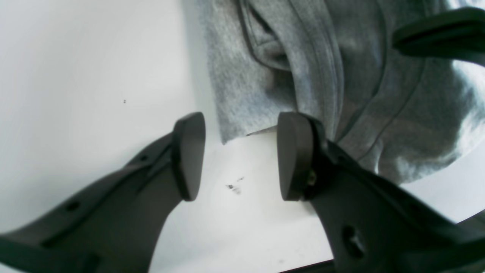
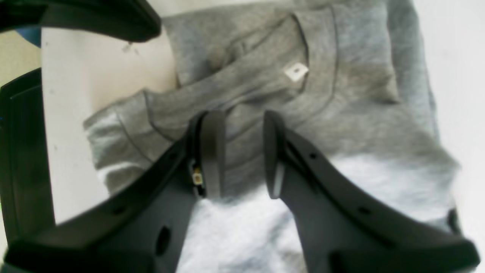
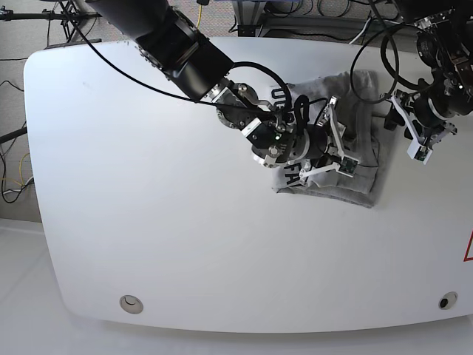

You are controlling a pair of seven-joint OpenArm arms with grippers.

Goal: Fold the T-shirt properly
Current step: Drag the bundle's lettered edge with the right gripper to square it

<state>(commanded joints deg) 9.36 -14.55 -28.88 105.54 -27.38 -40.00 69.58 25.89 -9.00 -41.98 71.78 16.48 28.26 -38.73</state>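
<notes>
Base view: right arm reaching in from upper left of frame, wrist bent down over the T-shirt (image 3: 360, 96); right tool (image 3: 334, 140) poised above the middle of the folded bundle. Left arm entering from upper right corner, left tool (image 3: 399, 118) just beside the shirt's right edge. T-shirt lying folded on the white counter (image 3: 148, 192), upper right of centre, black lettering showing along its left side.

Right wrist view: right tool (image 2: 242, 151) with jaws parted, nothing between them, grey cloth directly beneath; small white label (image 2: 296, 71) visible in upper middle of frame.

Left wrist view: left tool (image 1: 238, 155) with jaws spread wide, empty; corner of shirt (image 1: 303, 76) lying just beyond the fingertips, bare counter between the pads. Contact with cloth not determinable.
</notes>
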